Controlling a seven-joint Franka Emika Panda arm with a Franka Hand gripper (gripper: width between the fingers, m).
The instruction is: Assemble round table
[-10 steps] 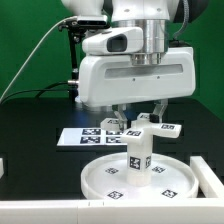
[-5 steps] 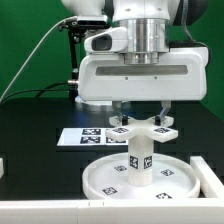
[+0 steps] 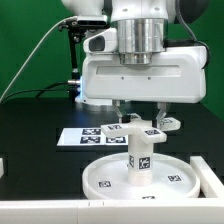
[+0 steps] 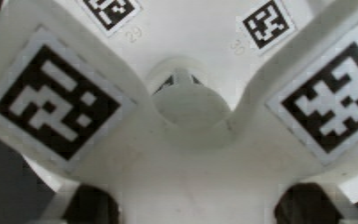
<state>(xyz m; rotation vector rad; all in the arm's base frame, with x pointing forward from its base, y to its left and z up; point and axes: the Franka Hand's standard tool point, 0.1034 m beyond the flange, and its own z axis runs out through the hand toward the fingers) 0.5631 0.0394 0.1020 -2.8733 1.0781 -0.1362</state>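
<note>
In the exterior view, the disc (image 3: 138,178) lies flat near the front edge of the black worktop (image 3: 30,120), just behind the white ledge there. The leg (image 3: 139,154) stands upright at the disc's centre, its long axis vertical. The cross-shaped foot (image 3: 141,127) sits level on top of the leg, arms spreading sideways, and the gripper (image 3: 140,112) hangs directly above it, its two fingers coming down on either side of the foot's middle. So the foot lies straight below the tool, in line with the leg. The fingers grip the foot. The marker board (image 3: 82,135) lies behind the disc, toward the back, well clear of the stack. There is open room all round the leg; only the disc's rim is close.

In the wrist view, the foot (image 4: 190,105) fills the frame, its tagged arms fanning from a rounded hub. The dark fingertips (image 4: 91,203) show at the corners, set fairly narrow about the foot.
</note>
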